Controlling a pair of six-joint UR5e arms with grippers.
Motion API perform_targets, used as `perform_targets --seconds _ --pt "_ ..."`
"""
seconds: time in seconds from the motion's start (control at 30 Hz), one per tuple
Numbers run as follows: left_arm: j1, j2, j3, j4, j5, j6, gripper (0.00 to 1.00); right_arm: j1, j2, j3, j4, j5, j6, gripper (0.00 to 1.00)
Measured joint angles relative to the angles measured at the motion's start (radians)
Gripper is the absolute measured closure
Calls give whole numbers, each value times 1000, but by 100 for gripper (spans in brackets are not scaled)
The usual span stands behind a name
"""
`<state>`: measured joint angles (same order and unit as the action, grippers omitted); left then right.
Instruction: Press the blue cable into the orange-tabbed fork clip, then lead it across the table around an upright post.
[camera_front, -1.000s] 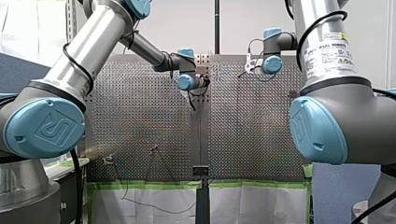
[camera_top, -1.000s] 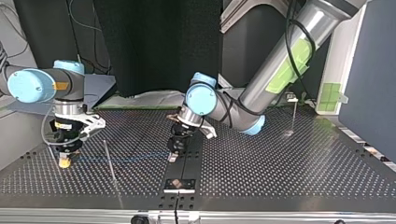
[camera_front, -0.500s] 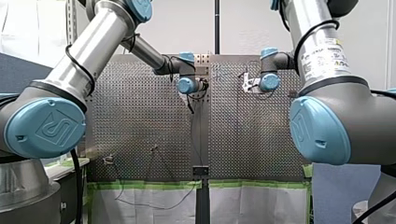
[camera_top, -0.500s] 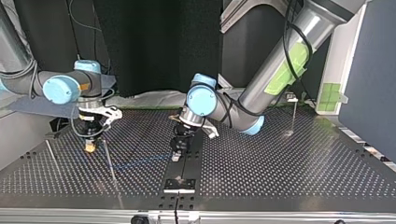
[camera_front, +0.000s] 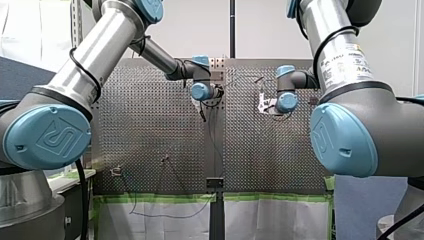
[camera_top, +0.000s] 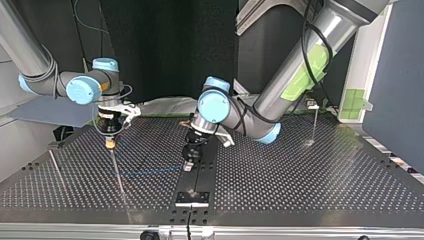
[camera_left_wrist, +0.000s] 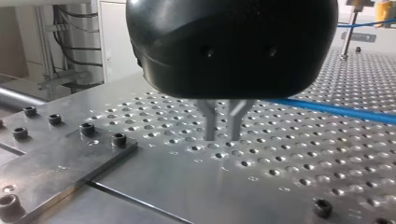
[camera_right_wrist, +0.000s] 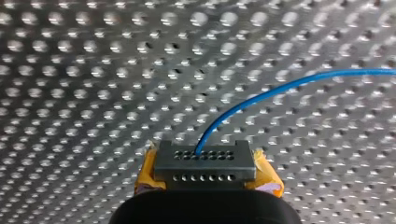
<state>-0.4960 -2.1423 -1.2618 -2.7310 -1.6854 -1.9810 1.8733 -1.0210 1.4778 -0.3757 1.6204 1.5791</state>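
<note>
My right gripper (camera_right_wrist: 204, 173) is shut on a small grey perforated block (camera_right_wrist: 204, 161) between its yellow pads (camera_right_wrist: 145, 173), above the perforated table. The thin blue cable (camera_right_wrist: 261, 93) leaves that block in a curve. In the top view my right gripper (camera_top: 109, 143) hangs at the left beside a thin upright post (camera_top: 116, 170). The cable (camera_top: 145, 173) runs faintly across the table toward my left gripper (camera_top: 189, 164) at the centre strip. In the left wrist view my left gripper (camera_left_wrist: 223, 133) is open just above the table, nothing between its metal fingers; the cable (camera_left_wrist: 336, 111) lies behind them. I cannot make out the orange-tabbed clip.
Two more upright posts stand on the table: one (camera_top: 55, 169) at the top view's far left, one (camera_top: 315, 124) at its right. A dark centre strip with a bolted plate (camera_top: 192, 197) runs to the near edge. A raised bolted plate (camera_left_wrist: 60, 158) lies beside my left gripper.
My right gripper has come down almost straight toward the table. My left gripper has stayed at the centre strip.
</note>
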Motion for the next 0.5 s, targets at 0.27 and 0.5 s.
perform_targets --seconds 0.27,0.5 --pt "-5 0 0 -16 -28 17 0 1 42 47 -40 19 -1 99" --pt "-4 0 0 -18 -62 19 0 -3 79 96 -101 31 4 99"
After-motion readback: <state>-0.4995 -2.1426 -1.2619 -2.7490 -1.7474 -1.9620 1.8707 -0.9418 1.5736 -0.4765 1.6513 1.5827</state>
